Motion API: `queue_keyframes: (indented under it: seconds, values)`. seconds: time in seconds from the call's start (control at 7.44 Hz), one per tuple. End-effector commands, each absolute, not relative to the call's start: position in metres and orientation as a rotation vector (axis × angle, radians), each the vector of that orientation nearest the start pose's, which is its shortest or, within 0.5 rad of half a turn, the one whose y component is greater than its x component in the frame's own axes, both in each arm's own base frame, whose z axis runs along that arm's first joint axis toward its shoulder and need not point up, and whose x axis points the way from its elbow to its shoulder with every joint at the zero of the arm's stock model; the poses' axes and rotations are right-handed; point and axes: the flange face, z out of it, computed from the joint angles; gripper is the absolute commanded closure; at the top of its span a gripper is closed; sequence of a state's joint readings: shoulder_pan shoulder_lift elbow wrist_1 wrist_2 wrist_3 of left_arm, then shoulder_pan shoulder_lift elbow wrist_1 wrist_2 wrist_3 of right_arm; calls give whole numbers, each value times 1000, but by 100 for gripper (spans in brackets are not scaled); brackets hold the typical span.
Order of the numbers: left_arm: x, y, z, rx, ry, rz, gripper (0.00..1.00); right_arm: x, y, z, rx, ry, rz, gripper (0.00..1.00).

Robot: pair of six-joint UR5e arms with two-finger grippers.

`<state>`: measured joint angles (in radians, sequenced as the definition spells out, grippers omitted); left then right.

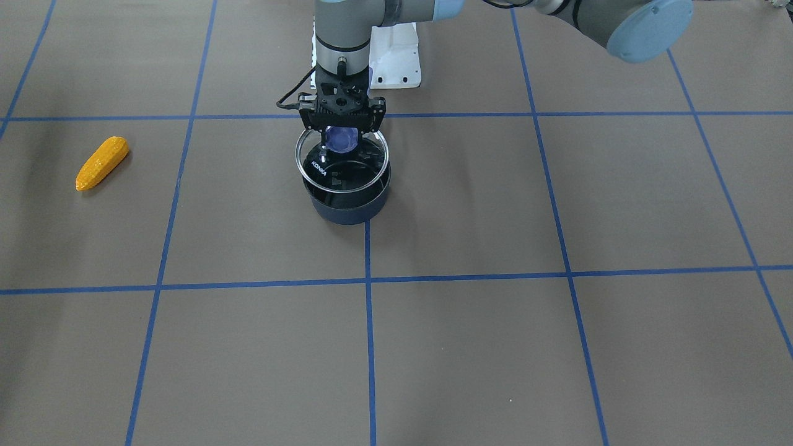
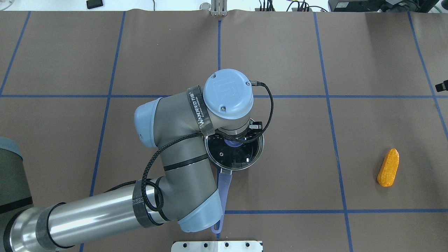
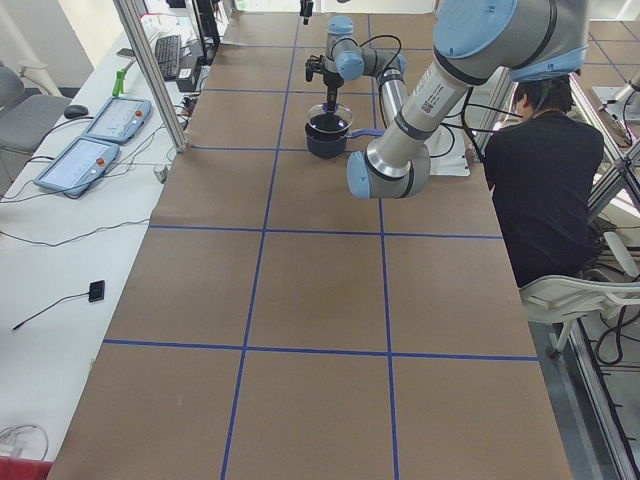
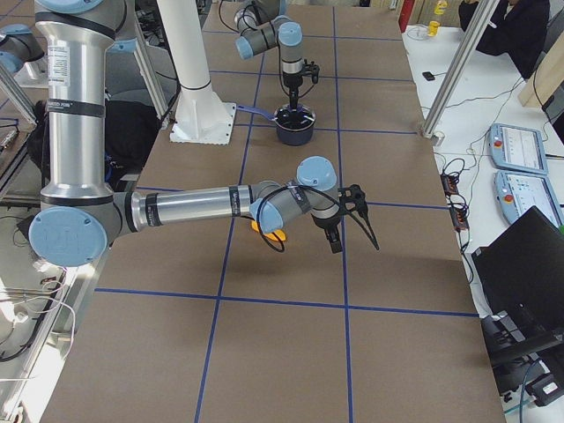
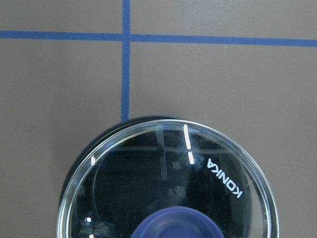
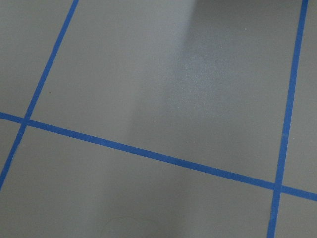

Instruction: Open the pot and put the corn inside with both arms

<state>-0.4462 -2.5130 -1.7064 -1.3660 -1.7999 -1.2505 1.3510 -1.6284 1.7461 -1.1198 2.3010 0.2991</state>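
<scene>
The dark-blue pot (image 1: 350,210) stands mid-table, its long handle (image 2: 224,185) pointing toward the robot base. My left gripper (image 1: 341,135) is shut on the blue knob (image 2: 232,142) of the glass lid (image 1: 322,170) and holds the lid just above the pot's rim. The left wrist view shows the lid (image 5: 163,178) and knob (image 5: 176,225) close up. The corn (image 1: 102,163) lies alone on the table far to my right (image 2: 387,168). My right gripper (image 4: 333,240) hovers over the table beyond the corn. I cannot tell if it is open or shut.
The white base block (image 1: 396,62) stands just behind the pot. Blue tape lines grid the brown table. A person (image 3: 540,180) sits beside the table near the robot. Control pendants (image 3: 100,120) lie on the side bench.
</scene>
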Motion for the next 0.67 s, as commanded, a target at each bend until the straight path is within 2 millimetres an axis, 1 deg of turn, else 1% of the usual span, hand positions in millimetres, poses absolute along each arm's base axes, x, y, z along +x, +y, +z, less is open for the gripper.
queue_keyframes:
  seconds: [0.0, 0.13, 0.27, 0.4, 0.54]
  values:
    - [481, -394, 101, 195, 850, 70, 100, -44, -493, 549, 342, -826, -137, 0]
    - [433, -407, 135, 209, 846, 164, 100, -45, -492, 549, 341, -826, -141, 0]
    - [380, -418, 176, 218, 836, 227, 100, -47, -492, 549, 340, -827, -144, 0]
    - [333, -426, 215, 226, 810, 280, 100, -47, -492, 549, 340, -827, -144, 0]
    - [286, -437, 267, 245, 766, 364, 100, -48, -492, 549, 338, -826, -146, 0]
